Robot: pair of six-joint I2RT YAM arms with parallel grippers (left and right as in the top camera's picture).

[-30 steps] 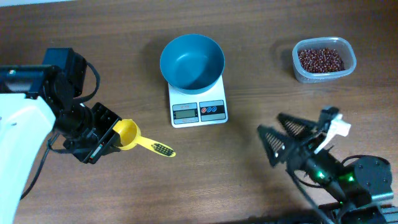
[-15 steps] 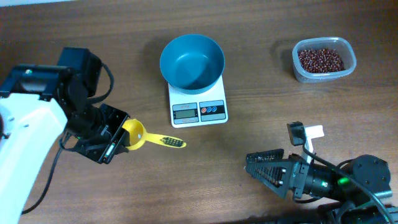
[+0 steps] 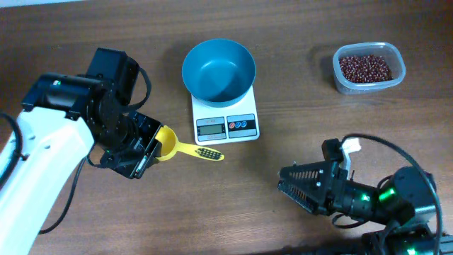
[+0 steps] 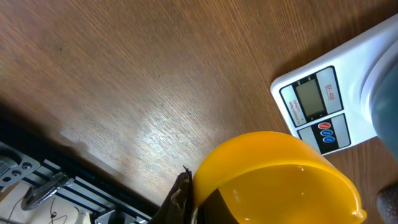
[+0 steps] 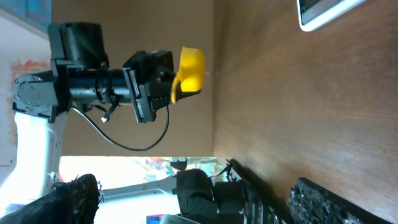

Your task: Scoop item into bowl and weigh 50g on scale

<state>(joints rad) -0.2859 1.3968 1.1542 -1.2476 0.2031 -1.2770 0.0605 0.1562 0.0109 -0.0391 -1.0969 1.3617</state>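
Observation:
The teal bowl [image 3: 218,69] stands empty on the white scale [image 3: 225,120] at the table's middle back. The item, a heap of red-brown beans [image 3: 364,67], lies in a clear tub [image 3: 340,78] at the back right. My left gripper [image 3: 150,145] is shut on the cup of a yellow scoop [image 3: 167,142], just left of the scale, with the handle pointing right. In the left wrist view the scoop [image 4: 273,180] shows no beans inside, and the scale [image 4: 314,106] lies beyond it. My right gripper [image 3: 296,186] is open at the front right, pointing left, with nothing in it.
The right wrist view looks sideways along the table at the left arm and the scoop [image 5: 189,71], with a corner of the scale [image 5: 323,12] at the top. Bare wood lies between the scale and the tub.
My left arm has carried the scoop to the right and a little back, closer to the scale. The right gripper has swung round and now points left, low over the table.

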